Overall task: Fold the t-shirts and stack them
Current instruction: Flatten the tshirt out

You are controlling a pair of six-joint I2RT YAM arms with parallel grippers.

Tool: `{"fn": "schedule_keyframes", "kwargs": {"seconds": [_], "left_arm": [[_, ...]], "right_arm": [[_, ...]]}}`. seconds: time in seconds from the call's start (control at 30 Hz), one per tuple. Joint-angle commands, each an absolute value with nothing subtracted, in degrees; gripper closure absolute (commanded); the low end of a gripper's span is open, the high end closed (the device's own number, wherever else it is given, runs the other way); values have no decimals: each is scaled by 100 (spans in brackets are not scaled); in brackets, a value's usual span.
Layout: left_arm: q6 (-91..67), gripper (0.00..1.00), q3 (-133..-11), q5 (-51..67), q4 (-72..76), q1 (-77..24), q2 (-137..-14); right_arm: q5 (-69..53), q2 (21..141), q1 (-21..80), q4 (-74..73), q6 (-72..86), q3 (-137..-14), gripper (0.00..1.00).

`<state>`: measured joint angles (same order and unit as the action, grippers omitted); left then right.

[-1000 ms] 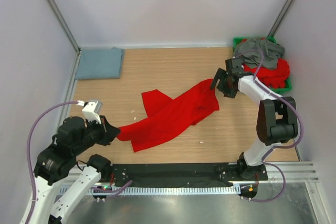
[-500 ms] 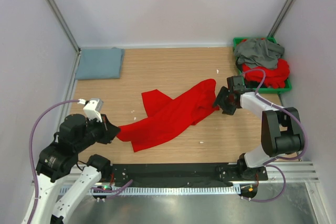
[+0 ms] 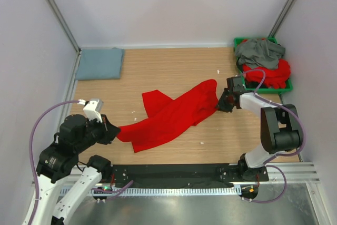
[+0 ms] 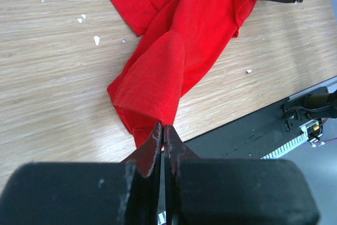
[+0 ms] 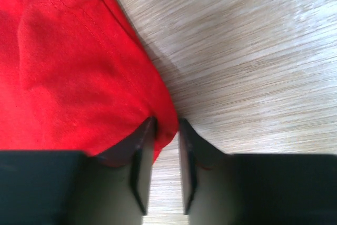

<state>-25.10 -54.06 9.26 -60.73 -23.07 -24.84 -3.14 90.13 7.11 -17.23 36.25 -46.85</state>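
A bright red t-shirt (image 3: 174,114) lies crumpled in a long diagonal across the wooden table. My left gripper (image 3: 113,130) is shut on its near-left end; in the left wrist view the jaws (image 4: 163,126) pinch the red cloth (image 4: 184,40) at their tips. At the shirt's far-right end, low on the table, is my right gripper (image 3: 220,104). Seen from the right wrist, its jaws (image 5: 166,125) stand a little apart, with the hem of the red cloth (image 5: 68,61) between the tips. A folded blue-grey t-shirt (image 3: 100,63) lies at the back left.
A green bin (image 3: 238,40) at the back right holds a dark grey t-shirt (image 3: 258,51) over more red t-shirts (image 3: 274,75). Small white specks dot the table. The black base rail runs along the near edge, white walls on three sides.
My right gripper came down from near the bin to the shirt's right end and its jaws narrowed around the hem. The left gripper held still on its end.
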Motion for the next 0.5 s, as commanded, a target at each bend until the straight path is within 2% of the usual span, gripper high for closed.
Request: {"fn": "schedule_keyframes", "kwargs": {"seconds": [0.0, 0.03, 0.07, 0.17, 0.3, 0.47], "left_arm": [[-2443, 100, -5432, 1055, -6003, -2232, -2514], [-2443, 100, -5423, 1046, -6003, -2224, -2522], [-2443, 100, -5432, 1046, -6003, -2215, -2531], [-2470, 100, -5432, 1011, -6003, -2180, -2558], [-2531, 100, -5510, 897, -6038, -2180, -2584], [-2654, 100, -6010, 616, -5994, -2180, -2575]], "right_arm": [[-220, 8921, 703, -1564, 3630, -4597, 75], [-194, 8877, 694, -1599, 3621, -4605, 79], [-185, 8764, 677, -1687, 3630, -4649, 87], [-167, 8369, 589, -2073, 3586, -4929, 93], [-26, 7711, 519, -2907, 3394, -5641, 96], [701, 6980, 483, -4252, 3015, -7003, 98]]}}
